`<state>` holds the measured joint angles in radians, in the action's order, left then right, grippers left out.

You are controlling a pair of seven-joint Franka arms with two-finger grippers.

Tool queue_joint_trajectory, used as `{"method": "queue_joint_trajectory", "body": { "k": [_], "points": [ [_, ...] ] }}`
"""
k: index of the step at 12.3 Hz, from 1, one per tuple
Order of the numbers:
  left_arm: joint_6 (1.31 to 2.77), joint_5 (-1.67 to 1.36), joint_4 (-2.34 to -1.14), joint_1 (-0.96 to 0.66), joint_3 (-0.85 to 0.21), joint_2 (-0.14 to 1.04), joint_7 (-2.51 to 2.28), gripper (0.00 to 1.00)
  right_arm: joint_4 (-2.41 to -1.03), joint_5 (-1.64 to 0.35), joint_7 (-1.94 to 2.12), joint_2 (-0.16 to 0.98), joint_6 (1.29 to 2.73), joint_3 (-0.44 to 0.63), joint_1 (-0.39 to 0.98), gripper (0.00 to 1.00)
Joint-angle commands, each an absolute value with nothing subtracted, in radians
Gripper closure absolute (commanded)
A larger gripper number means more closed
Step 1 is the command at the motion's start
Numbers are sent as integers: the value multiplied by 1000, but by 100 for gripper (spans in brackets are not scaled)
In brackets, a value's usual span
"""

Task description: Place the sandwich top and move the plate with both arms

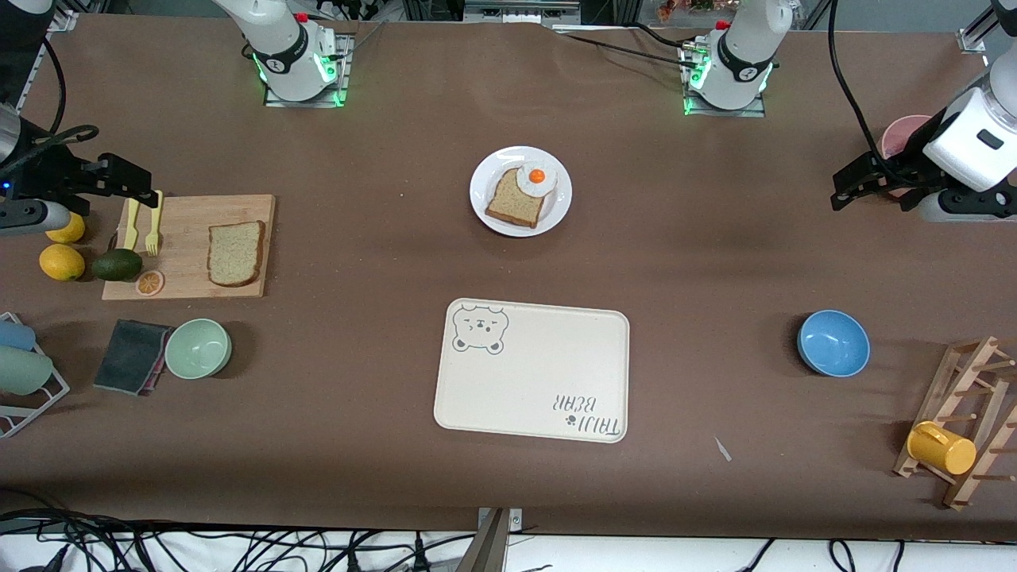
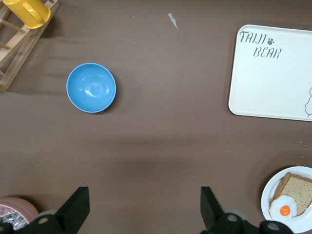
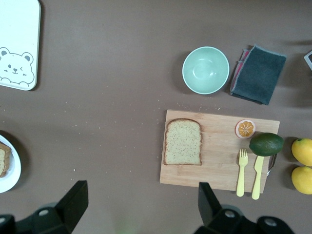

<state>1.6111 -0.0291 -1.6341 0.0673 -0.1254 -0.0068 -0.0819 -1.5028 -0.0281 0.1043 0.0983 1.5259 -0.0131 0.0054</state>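
Observation:
The sandwich top point(image 1: 235, 253), a tan bread slice with a brown crust, lies flat on a wooden cutting board point(image 1: 187, 213) toward the right arm's end of the table; it also shows in the right wrist view point(image 3: 183, 142). The white plate point(image 1: 482, 184) sits mid-table near the bases and holds a second bread slice point(image 1: 512, 202) with a fried egg point(image 1: 536, 178) on it. My right gripper point(image 1: 131, 181) hangs open and empty over the board's outer edge. My left gripper point(image 1: 854, 187) hangs open and empty over bare table at the left arm's end.
A beige bear tray point(image 1: 531, 369) lies nearer the camera than the plate. There is a blue bowl point(image 1: 833, 342), a green bowl point(image 1: 198, 348), a dark cloth point(image 1: 131, 356), an avocado point(image 1: 116, 264), lemons point(image 1: 61, 261), a yellow fork point(image 1: 153, 230) and a wooden rack point(image 1: 965, 413) with a yellow cup point(image 1: 940, 447).

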Motion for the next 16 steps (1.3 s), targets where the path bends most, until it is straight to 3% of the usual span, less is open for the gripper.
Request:
{"method": "queue_joint_trajectory", "body": {
  "k": [1,16],
  "points": [
    [1601,2,-1631,64,-127,-12,-86,0,-1511,-11,83,87,1526,-21,12,0],
    [1601,2,-1631,64,-127,-12,-89,0,-1529,60,80,104,1526,-21,31,0]
  ]
}}
